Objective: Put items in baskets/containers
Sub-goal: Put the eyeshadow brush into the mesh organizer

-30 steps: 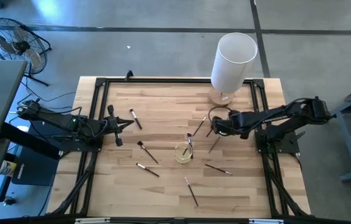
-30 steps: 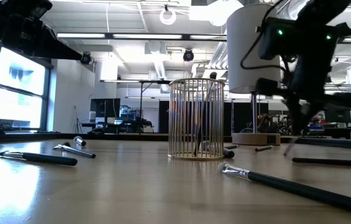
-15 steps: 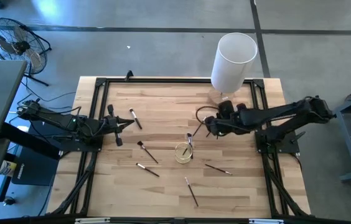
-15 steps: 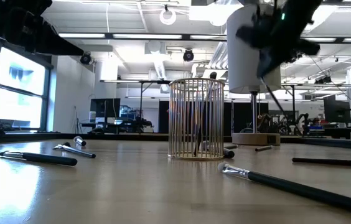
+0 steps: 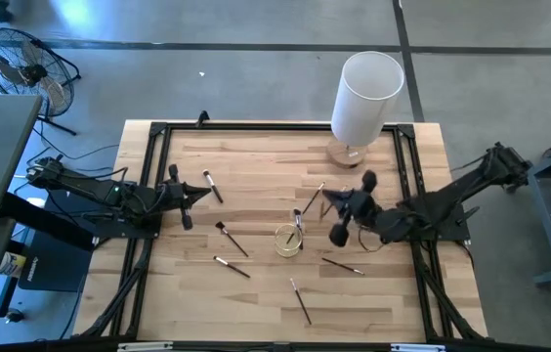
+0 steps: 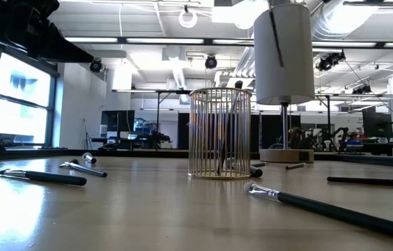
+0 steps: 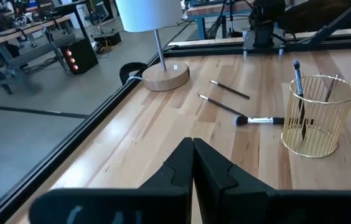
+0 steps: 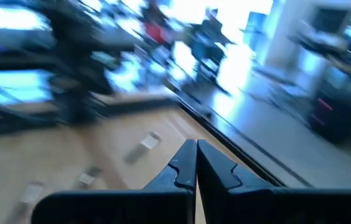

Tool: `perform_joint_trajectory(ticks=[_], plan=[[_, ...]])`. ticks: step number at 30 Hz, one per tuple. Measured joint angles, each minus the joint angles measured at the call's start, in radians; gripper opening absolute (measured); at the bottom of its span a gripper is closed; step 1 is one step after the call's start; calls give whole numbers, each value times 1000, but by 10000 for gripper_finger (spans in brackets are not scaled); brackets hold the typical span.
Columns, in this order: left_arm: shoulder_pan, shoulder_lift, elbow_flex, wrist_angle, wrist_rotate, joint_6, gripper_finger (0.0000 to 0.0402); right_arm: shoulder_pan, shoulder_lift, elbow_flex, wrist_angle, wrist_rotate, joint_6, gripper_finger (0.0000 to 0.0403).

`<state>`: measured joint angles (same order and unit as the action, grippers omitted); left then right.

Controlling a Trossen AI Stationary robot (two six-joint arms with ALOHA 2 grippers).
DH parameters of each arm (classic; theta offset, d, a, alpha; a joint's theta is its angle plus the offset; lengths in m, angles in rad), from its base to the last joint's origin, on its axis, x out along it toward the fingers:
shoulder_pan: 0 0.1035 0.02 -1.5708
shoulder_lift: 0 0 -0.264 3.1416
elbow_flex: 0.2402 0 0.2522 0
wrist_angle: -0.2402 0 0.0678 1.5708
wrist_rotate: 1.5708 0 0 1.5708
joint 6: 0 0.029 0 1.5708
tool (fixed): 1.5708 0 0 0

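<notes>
Lamp (image 5: 368, 93) beside wire cup (image 5: 288, 240)

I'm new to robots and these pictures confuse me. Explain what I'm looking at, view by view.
This is a robot with two dark arms at a wooden table. One camera looks straight down, one sits at table height, and one rides on each wrist. The left hand waits at the table's left side, fingers shut. The right hand is right of the gold wire cup, also shut; its own picture is blurred, so I cannot tell if it grips anything. Thin makeup brushes lie scattered on the table, and a few stand in the cup. The white cylinder on a wooden base stands at the far edge.
</notes>
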<state>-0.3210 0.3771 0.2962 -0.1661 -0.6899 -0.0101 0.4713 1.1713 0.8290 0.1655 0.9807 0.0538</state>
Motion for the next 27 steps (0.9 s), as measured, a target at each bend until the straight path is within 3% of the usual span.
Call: perform_joint_trajectory(ticks=[5,9,18,27], plan=[[0,0,0,0,-1,-5,0,-29,46,-213,583,-226,-261,0],[0,0,0,0,0,-47,0,-60,95,-311,799,-344,-330,0],[0,0,0,0,3,-78,0,-161,242,-293,834,-581,-261,0],[0,0,0,0,4,-78,0,-230,306,-292,746,-708,-166,0]])
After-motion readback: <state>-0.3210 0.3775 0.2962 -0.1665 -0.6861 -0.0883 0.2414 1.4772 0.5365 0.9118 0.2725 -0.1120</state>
